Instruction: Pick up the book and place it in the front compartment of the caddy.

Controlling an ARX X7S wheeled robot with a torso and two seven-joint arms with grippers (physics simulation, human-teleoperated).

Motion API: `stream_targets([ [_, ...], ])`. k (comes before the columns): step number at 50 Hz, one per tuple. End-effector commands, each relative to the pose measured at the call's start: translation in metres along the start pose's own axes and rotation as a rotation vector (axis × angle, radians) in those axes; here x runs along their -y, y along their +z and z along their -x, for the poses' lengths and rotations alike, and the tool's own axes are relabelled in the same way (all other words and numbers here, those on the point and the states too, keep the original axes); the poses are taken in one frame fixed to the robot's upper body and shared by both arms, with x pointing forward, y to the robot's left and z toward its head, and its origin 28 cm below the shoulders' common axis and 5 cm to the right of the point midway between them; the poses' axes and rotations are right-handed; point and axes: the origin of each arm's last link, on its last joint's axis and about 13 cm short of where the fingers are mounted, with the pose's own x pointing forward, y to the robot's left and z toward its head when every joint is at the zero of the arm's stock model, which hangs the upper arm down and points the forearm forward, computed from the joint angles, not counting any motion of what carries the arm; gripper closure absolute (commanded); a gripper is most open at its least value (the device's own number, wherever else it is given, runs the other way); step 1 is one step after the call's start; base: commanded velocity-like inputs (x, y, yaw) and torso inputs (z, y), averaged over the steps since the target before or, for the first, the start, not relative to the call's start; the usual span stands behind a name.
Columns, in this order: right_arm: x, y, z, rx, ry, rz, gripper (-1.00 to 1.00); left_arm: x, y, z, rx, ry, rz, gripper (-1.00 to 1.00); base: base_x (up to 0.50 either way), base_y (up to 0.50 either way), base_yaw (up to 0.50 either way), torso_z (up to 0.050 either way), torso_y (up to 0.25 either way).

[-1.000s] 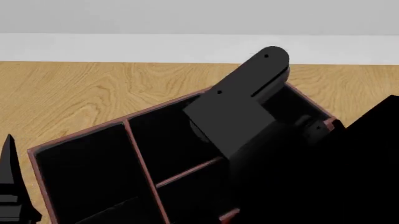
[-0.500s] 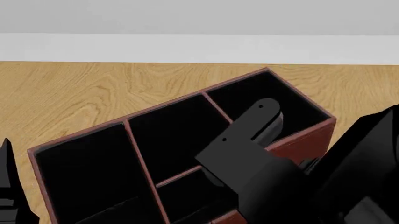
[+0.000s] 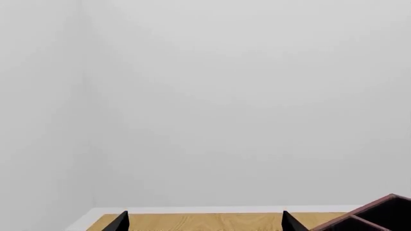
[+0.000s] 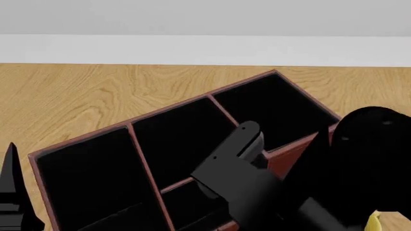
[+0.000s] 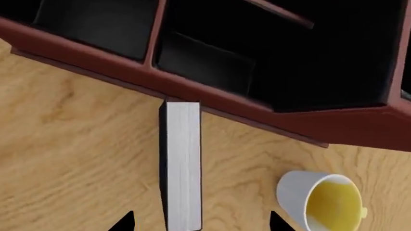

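Observation:
The book [image 5: 182, 163] stands on edge on the wooden table just outside the caddy's near wall [image 5: 212, 98], pale page edges facing my right wrist camera. My right gripper [image 5: 199, 223] is open above it, with a fingertip on either side of the book's near end and not touching it. The front compartment [image 5: 205, 62] is a small black cell just past that wall. In the head view the caddy [image 4: 128, 126] lies at an angle, and my right arm [image 4: 241, 173] covers part of the front compartment [image 4: 186, 204]. My left gripper [image 4: 13, 192] is open and empty at the lower left.
A white mug with a yellow inside [image 5: 318, 197] lies on the table near the book and the caddy's corner; a bit of it shows in the head view [image 4: 374, 224]. The left wrist view shows the pale wall, the table and a caddy corner [image 3: 378, 216].
My right arm has drawn back from above the caddy's far right cell toward its near side, uncovering that cell. The left gripper has barely moved.

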Motion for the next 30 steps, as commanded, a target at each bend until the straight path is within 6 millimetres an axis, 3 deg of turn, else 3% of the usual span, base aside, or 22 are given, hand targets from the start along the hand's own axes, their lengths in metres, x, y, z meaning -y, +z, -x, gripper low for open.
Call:
stream_targets([
  [1,0.000,0.003,-0.021,-0.007,0.023,0.014,-1.00,0.001,0.005,-0.005,0.036,-0.009,0.021,-1.00,0.00,0.00,0.00,0.000,0.000],
  [30,-0.001,-0.006,-0.063,-0.055,0.064,-0.013,-1.00,0.001,0.003,-0.004,0.029,-0.012,0.020,-1.00,0.00,0.00,0.00,0.000,0.000],
])
